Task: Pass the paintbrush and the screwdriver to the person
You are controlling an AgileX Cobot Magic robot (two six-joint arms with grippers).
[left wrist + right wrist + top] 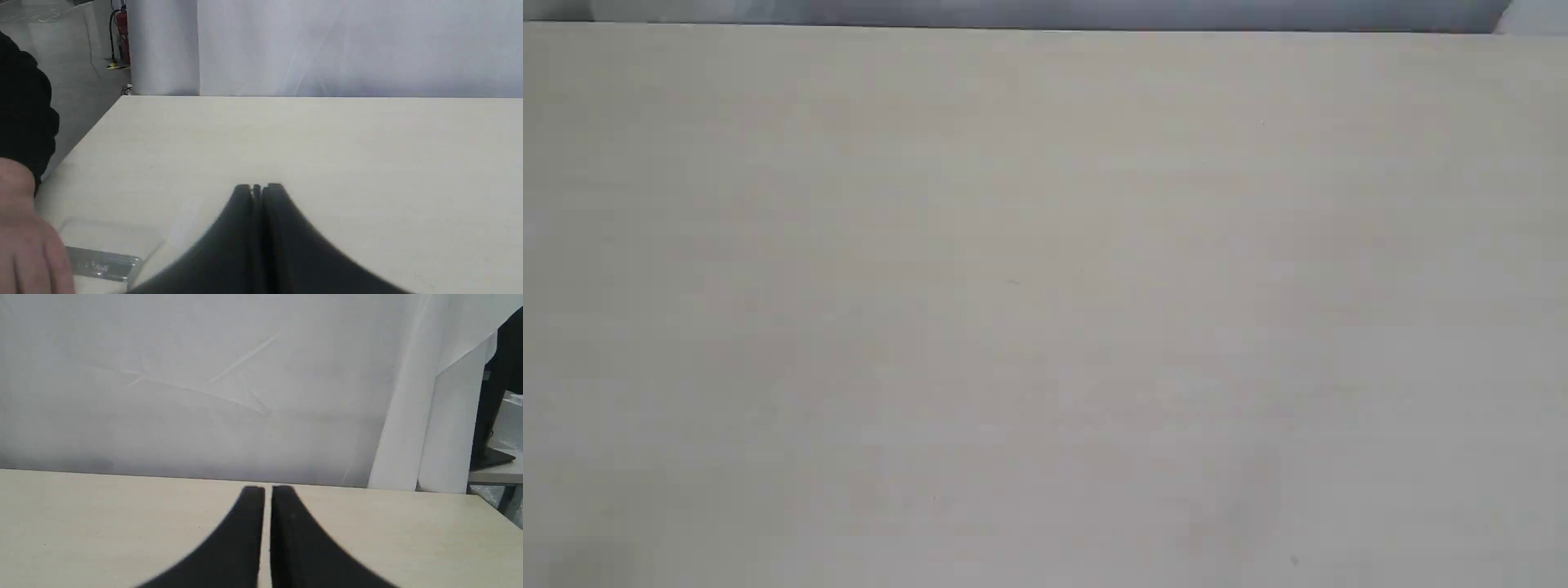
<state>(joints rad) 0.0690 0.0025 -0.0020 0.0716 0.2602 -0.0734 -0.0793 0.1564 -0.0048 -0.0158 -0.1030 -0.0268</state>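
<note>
One wide flat paintbrush (104, 264), with pale bristles and a silver metal ferrule, lies on the pale wooden desk (347, 143) near its side edge, off to one side of the left gripper (257, 188). Its handle is hidden under the person's bare light-skinned hand (28, 241). One hand shows, with a black sleeve (20, 114) above the wrist; cannot tell if it grips the brush. The left gripper's black fingers are pressed together, clenched on nothing. The right gripper (267, 490) has two black fingers closed to a thin slit, holding nothing. Count: two grippers, one brush. The exterior view shows only desk top. One red fire extinguisher (122, 36) stands on the floor beyond the desk corner.
</note>
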